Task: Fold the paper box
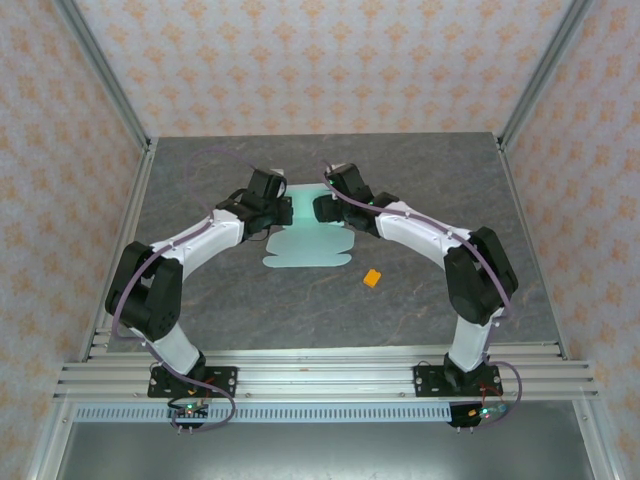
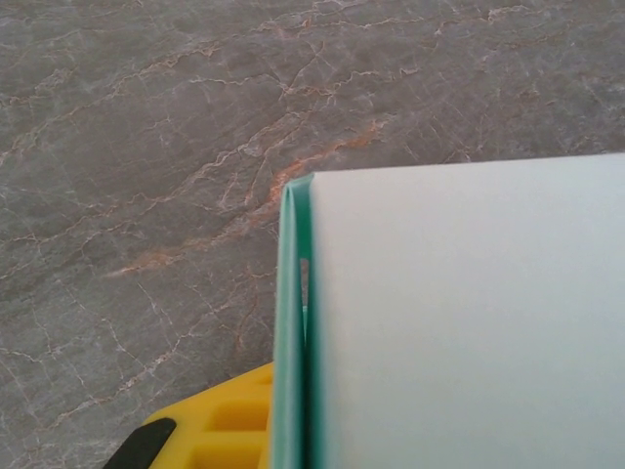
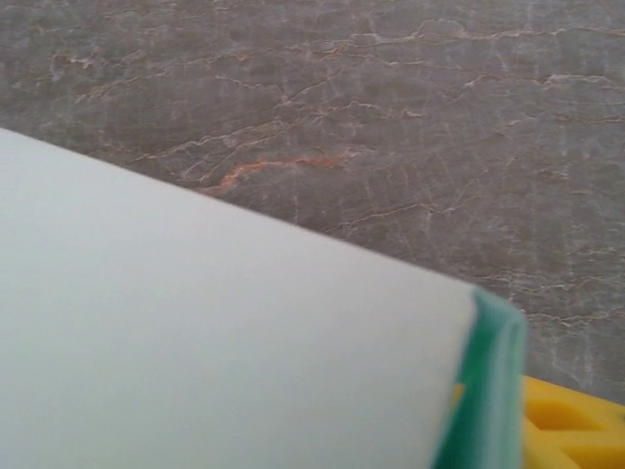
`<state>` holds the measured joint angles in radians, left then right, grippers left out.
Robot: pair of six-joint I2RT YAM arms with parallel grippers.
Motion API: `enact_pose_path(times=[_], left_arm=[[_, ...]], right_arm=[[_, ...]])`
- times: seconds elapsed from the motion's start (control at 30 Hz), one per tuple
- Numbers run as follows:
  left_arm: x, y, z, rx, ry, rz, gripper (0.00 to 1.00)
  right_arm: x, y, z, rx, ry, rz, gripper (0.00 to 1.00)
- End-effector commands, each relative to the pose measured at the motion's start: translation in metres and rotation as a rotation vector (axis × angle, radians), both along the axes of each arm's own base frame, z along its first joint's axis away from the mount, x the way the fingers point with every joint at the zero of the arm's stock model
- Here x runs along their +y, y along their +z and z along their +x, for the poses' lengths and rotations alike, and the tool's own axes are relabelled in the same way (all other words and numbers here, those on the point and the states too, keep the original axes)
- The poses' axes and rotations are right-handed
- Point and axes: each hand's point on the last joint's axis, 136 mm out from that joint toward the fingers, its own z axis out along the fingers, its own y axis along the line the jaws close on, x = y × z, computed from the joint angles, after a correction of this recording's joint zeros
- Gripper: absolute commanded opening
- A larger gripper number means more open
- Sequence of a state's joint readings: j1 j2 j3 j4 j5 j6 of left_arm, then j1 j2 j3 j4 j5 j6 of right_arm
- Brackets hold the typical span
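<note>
Jaws on both arms are hidden behind the card, so I honestly can't tell if they're clamped or loose. Left gripper (image 1: 278, 203) and right gripper (image 1: 322, 207) meet at the far edge of the paper box (image 1: 305, 248), middle of the table (image 1: 230, 305). A panel stands up between them and the rest lies flat. Looks like the first wall fold to me. Next move probably needs a firm crease without dragging the sheet.

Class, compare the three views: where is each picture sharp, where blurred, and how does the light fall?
Top external: soft, even light, everything sharp, the pale mint-green card paper box casting barely any shadow. Left wrist: grey marbled tabletop and the box's fold crisp. Right wrist: the box's fold and yellow plastic finger blurred.
</note>
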<state>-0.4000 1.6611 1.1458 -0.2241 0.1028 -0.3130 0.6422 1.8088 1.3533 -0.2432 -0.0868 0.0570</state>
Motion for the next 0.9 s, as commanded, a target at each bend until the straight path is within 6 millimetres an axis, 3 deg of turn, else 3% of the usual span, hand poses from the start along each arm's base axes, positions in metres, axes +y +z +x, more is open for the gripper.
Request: enact_pose_path(times=[0.0, 0.33, 0.5, 0.87], left_arm=[[-0.008, 0.011, 0.004, -0.02, -0.031, -0.008, 0.07], [-0.009, 0.007, 0.004, -0.012, -0.035, -0.004, 0.07], [-0.009, 0.006, 0.004, -0.011, -0.037, -0.004, 0.07], [-0.009, 0.005, 0.004, -0.006, -0.04, 0.001, 0.07]], right_arm=[[0.0, 0.013, -0.015, 0.016, 0.046, 0.028, 0.7], [-0.003, 0.038, -0.03, 0.032, 0.146, 0.076, 1.0], [-0.023, 0.044, -0.032, 0.041, 0.133, 0.069, 0.99], [-0.076, 0.088, -0.061, 0.001, 0.15, 0.195, 0.99]])
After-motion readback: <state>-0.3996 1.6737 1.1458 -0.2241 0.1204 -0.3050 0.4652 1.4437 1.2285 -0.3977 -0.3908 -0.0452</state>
